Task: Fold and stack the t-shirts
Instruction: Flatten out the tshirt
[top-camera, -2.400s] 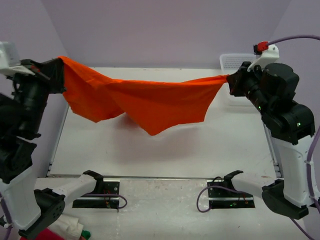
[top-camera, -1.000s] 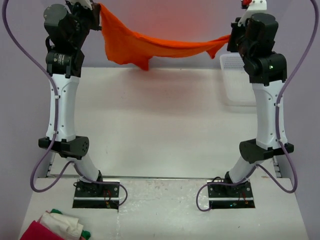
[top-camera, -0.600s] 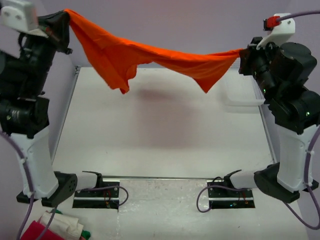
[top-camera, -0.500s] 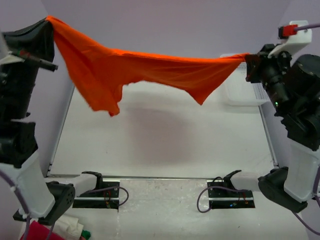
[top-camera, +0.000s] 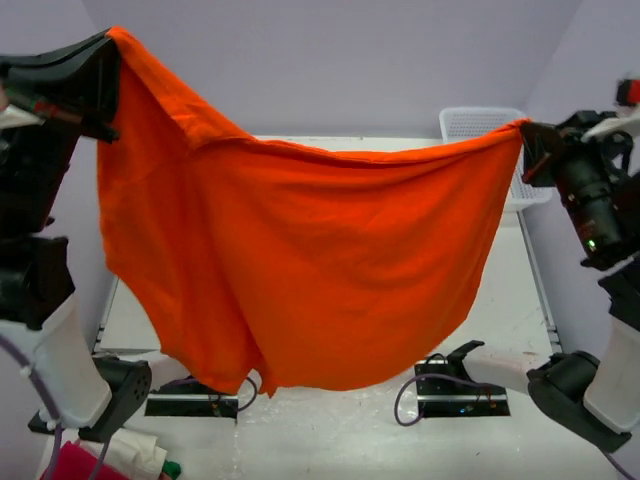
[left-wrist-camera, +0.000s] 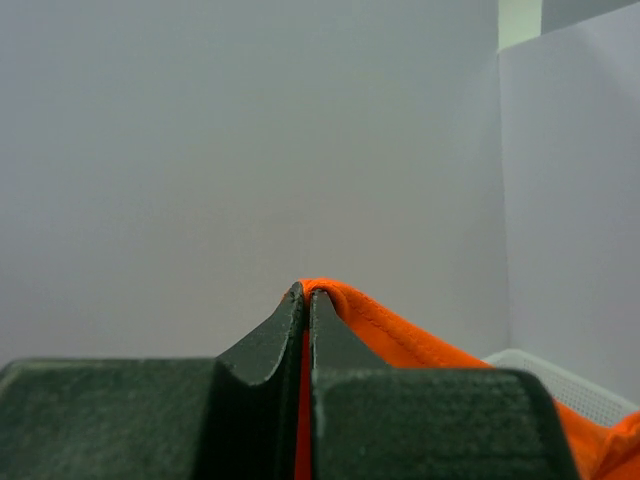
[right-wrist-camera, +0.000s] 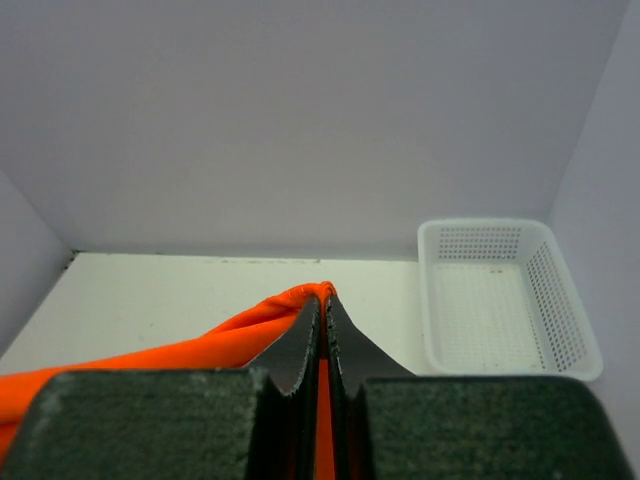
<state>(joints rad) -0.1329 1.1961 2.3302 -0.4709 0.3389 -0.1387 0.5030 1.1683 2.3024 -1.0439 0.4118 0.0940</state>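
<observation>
**T-shirt spread wide in the air between two tools**

Orange t-shirt held up by its two top corners and opened out as one broad, lightly creased sheet. Hangs clear above the surface, to the left of the white basket, upper edge sagging in a shallow curve from corner to corner. Reaches down in the top view as far as the arm bases and hides most of the area left of the basket. Drops lowest on the side far from the basket, in a loose fold.

Left tool: pressed together on the corner farthest from the basket, a thin orange edge pinched between the dark tips. Raised high, well to the left of the basket.

Right tool: likewise clamped on the other corner, cloth squeezed into the narrow seam between the tips. Sits near the basket, which lies ahead and to the right in the wrist view.

Red, white and green pile of cloth at the near left edge, far from the basket.
</observation>
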